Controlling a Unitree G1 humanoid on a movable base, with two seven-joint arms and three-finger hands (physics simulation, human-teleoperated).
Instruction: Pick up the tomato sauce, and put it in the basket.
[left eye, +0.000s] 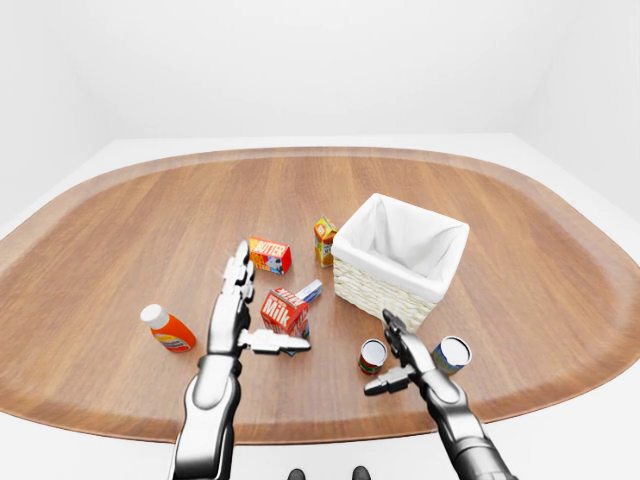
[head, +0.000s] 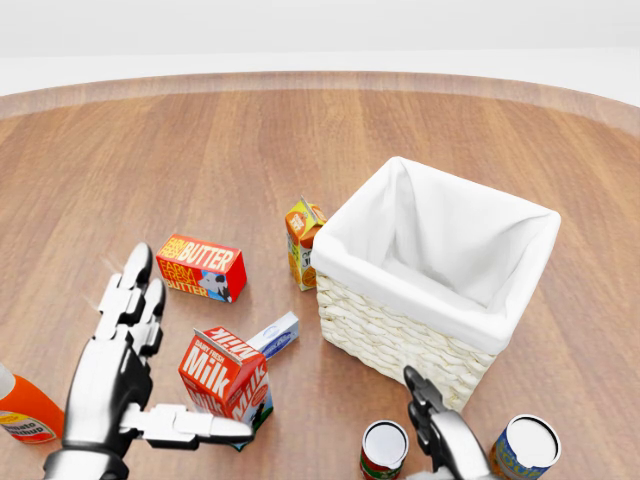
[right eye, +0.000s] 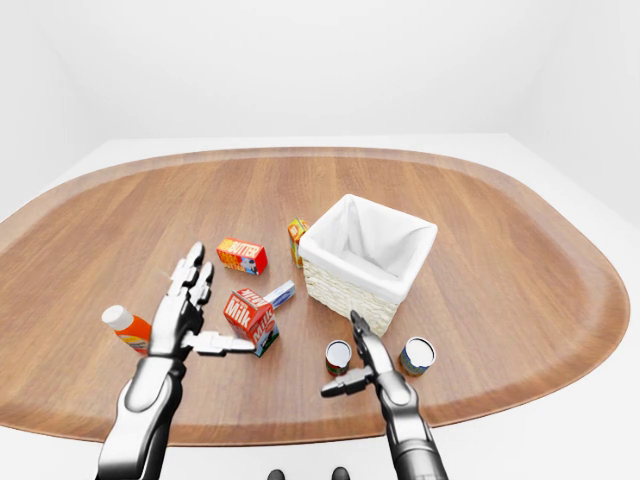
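A wide oval wooden table (left eye: 120, 240) carries a scatter of groceries. Right of centre in the left-eye view stands a square woven wicker basket with a white cloth lining (left eye: 400, 256), upright and with nothing showing inside it. The small can with a red label and a silver top (left eye: 373, 355), which looks to be the tomato sauce, stands upright on the table below the basket's lower left corner, near it but apart from it. A second can with a blue label (left eye: 451, 353) stands to its right.

The right hand (right eye: 362, 362) sits between the two cans, fingers spread and pointing up toward the basket, its thumb stretched out to the left under the red-labelled can; it grips nothing, and whether it touches either can cannot be told.

The left hand (left eye: 240, 318) is open wide, fingers pointing up the view and thumb reaching right, its tip just beside or against the red and white milk carton (head: 226, 376). A small white and blue box (head: 275, 335) lies touching the carton's upper right. Above the hand lies a red and yellow butter box (head: 201, 267), and an orange juice carton (head: 303, 243) stands just beside the basket's left wall. An orange bottle with a white cap (left eye: 167, 328) lies well to the left.
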